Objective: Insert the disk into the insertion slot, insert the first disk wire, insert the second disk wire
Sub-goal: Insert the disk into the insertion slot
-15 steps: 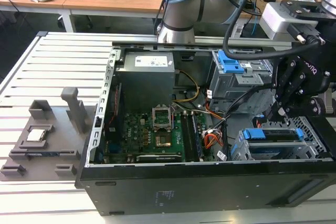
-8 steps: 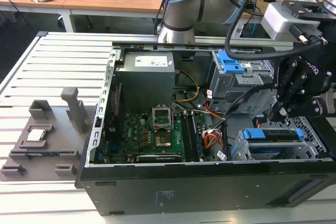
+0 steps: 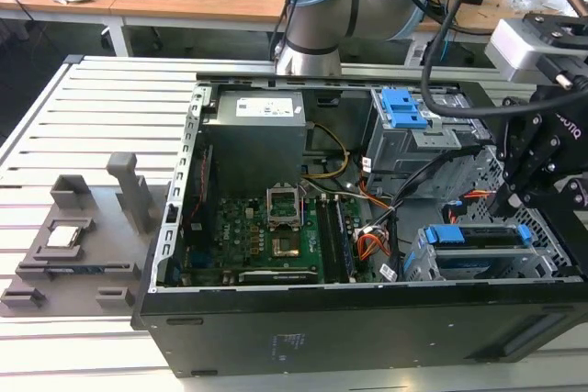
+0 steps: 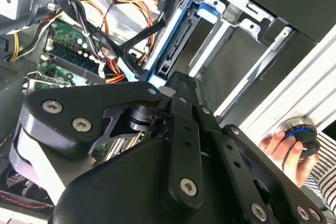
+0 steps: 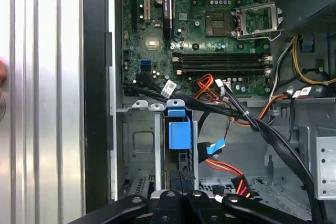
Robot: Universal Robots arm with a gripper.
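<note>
Blue-framed disk (image 5: 178, 134) edge-on in grey slot (image 5: 137, 145), claw (image 5: 179, 183) at its end, motherboard (image 5: 199, 24) and cables (image 5: 262, 129) nearby

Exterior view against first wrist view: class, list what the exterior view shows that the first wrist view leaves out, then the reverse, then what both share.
Exterior view's own: the arm's blue-capped joint, the taller cage's blue latch plate and a grey fixture on the slatted table. First wrist view's own: a small blue socket at the board's edge. Shared: the motherboard's open CPU socket, the disk sitting in the insertion slot, and orange wires.
</note>
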